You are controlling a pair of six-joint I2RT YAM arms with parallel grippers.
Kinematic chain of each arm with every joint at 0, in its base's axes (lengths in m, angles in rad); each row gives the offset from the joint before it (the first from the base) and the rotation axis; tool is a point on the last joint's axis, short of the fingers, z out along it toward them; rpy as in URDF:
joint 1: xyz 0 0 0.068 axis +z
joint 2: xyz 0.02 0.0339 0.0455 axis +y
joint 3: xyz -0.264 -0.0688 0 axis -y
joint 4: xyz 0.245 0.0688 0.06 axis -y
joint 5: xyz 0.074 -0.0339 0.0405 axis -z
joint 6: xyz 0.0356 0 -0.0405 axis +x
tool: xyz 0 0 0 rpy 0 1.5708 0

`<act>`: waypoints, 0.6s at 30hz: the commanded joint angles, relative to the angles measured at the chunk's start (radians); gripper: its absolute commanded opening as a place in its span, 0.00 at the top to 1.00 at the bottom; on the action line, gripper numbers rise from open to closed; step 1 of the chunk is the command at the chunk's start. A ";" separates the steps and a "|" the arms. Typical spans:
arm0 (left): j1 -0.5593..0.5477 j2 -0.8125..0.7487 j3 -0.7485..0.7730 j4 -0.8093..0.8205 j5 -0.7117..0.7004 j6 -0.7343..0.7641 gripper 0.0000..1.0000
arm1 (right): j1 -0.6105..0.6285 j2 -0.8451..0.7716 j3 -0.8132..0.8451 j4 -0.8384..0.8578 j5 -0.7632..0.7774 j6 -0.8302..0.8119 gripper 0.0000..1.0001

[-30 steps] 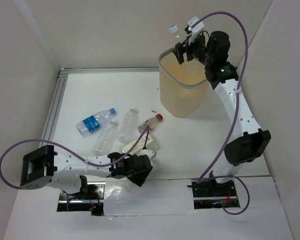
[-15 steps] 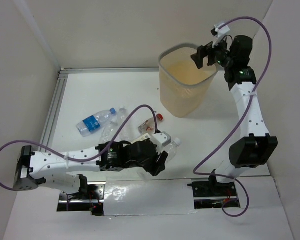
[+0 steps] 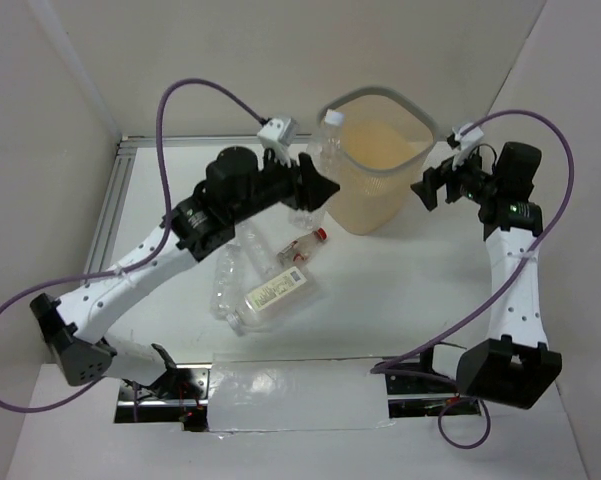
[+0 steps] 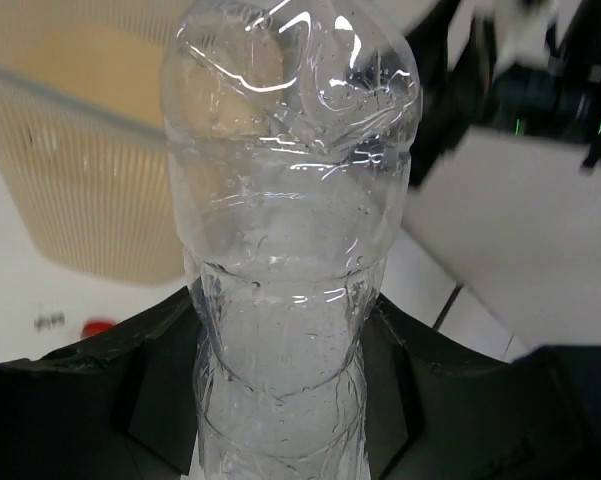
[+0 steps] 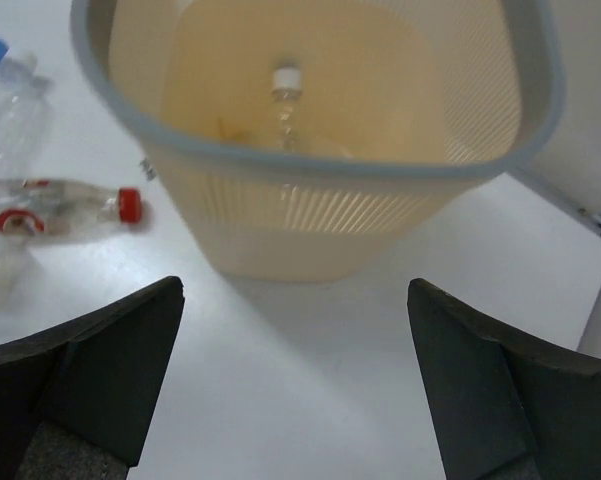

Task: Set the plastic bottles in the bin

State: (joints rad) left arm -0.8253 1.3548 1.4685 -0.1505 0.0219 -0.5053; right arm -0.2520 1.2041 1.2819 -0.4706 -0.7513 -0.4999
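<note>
My left gripper is shut on a clear crinkly plastic bottle with a white cap, held upright against the left rim of the bin. In the left wrist view this bottle fills the gap between the dark fingers. The tall beige bin holds one white-capped bottle. My right gripper hangs open and empty to the right of the bin, its jaws wide apart.
On the table lie a red-capped bottle, a bottle with a big white label and clear bottles. A blue-capped bottle shows left of the bin. White walls close in the table.
My left arm lifted a bottle from the table's front up to the bin's left rim. My right gripper opened wide, left its bottle in the bin, and drew back right and lower.
</note>
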 commanded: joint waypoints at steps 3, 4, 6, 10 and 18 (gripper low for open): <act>0.092 0.208 0.217 0.219 0.305 -0.073 0.55 | -0.062 -0.141 -0.139 -0.170 -0.155 -0.264 0.02; 0.103 0.237 0.243 0.238 0.320 -0.087 0.56 | -0.063 -0.171 -0.154 -0.195 -0.167 -0.294 0.03; 0.103 0.318 0.317 0.294 0.340 -0.120 0.56 | -0.073 -0.196 -0.199 -0.259 -0.183 -0.371 0.05; 0.103 0.424 0.380 0.409 0.326 -0.183 0.56 | -0.082 -0.218 -0.251 -0.396 -0.223 -0.531 0.16; 0.137 0.576 0.433 0.675 0.314 -0.424 0.56 | -0.082 -0.229 -0.361 -0.546 -0.252 -0.670 0.66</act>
State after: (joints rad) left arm -0.7097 1.8935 1.8233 0.3088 0.3176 -0.7937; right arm -0.3283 0.9947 0.9520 -0.9009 -0.9554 -1.0756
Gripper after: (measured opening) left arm 0.643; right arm 0.357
